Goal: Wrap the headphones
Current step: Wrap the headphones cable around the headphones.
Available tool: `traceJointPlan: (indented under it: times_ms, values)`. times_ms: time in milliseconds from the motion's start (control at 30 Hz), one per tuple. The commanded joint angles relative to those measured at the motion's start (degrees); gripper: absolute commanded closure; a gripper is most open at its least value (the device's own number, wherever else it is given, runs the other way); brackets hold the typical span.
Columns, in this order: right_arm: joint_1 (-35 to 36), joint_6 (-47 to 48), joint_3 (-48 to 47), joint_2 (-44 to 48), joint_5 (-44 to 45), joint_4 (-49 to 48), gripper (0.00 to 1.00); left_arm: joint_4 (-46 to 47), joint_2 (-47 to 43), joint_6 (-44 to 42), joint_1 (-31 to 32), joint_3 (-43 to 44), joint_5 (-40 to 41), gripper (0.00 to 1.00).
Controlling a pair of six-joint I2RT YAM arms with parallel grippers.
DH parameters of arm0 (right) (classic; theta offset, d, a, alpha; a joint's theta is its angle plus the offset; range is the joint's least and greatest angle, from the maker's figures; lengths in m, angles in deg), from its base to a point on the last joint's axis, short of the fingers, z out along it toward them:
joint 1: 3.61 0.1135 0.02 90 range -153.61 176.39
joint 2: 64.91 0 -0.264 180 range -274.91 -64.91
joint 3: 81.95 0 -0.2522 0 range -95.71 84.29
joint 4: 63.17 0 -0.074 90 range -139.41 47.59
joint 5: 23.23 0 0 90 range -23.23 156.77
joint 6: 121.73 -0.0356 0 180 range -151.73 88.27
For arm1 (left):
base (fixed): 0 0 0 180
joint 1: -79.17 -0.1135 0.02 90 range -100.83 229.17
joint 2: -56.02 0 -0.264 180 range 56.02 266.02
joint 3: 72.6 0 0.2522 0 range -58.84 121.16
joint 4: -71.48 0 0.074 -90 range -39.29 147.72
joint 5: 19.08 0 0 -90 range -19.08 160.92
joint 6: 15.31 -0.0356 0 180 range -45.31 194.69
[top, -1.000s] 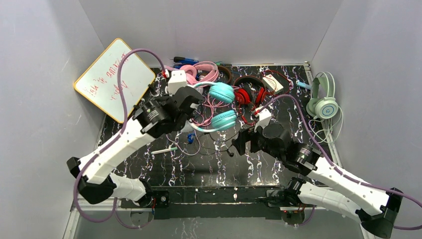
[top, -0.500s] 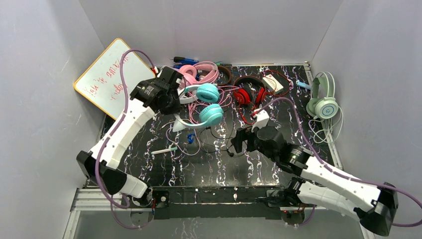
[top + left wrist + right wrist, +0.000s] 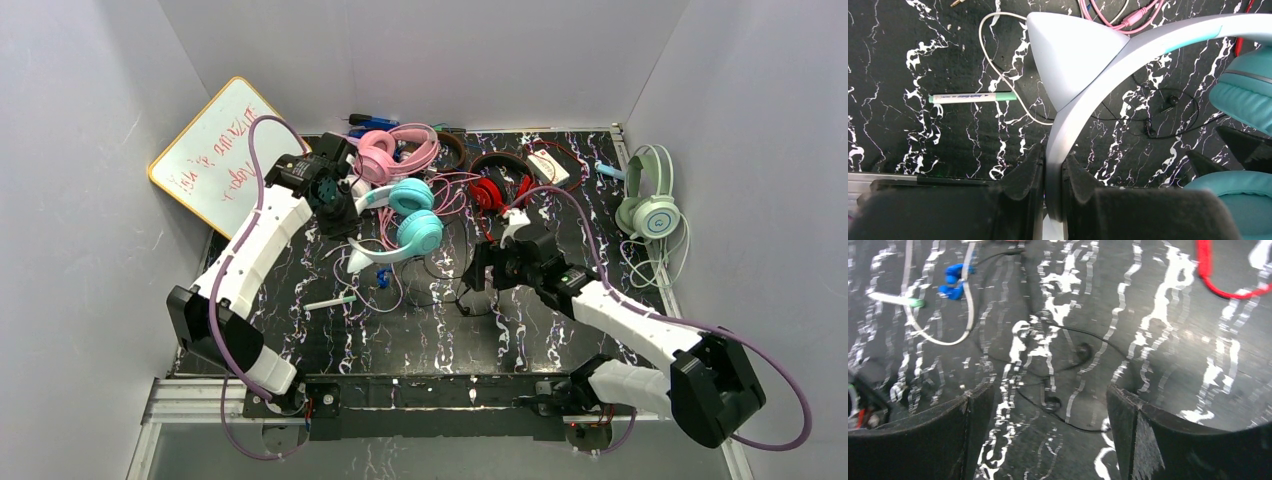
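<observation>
My left gripper (image 3: 345, 205) is shut on the white headband (image 3: 1083, 107) of the teal headphones (image 3: 415, 228), which have a cat-ear point (image 3: 1068, 55) and teal cups (image 3: 1248, 85). Their white cord (image 3: 998, 65) loops on the black marbled table. My right gripper (image 3: 478, 275) is open and empty, low over a thin black earbud cord (image 3: 1068, 370). Pink headphones (image 3: 385, 150), red headphones (image 3: 495, 185) and brown headphones (image 3: 455, 148) lie at the back. Mint green headphones (image 3: 650, 200) lean at the right wall.
A whiteboard (image 3: 225, 160) leans at the back left. A green-capped marker (image 3: 330, 302) lies left of centre, also in the left wrist view (image 3: 973, 97). A small blue item (image 3: 382, 278) sits near it. A white box with a red cord by it is at the back.
My left gripper has moved down and a little to the left, carrying the teal headphones with it. My right gripper has moved down over the black cord.
</observation>
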Motion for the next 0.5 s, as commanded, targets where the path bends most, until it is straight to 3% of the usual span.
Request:
traceJointPlan:
  times_ms: [0, 167, 467]
  values:
    - [0.11, 1.75, -1.52, -2.38, -12.64, -8.84, 0.12, 0.35, -2.74, 1.76, -0.23, -1.49, -2.8, 1.0]
    - [0.2, -0.09, 1.43, -3.25, -14.32, -15.23, 0.24, 0.89, -4.69, 3.66, -0.3, -2.84, -0.92, 1.0]
    - [1.48, -2.64, 6.01, -7.81, -12.98, -28.83, 0.27, 2.79, -5.51, 3.93, -0.32, -1.8, -9.0, 1.0]
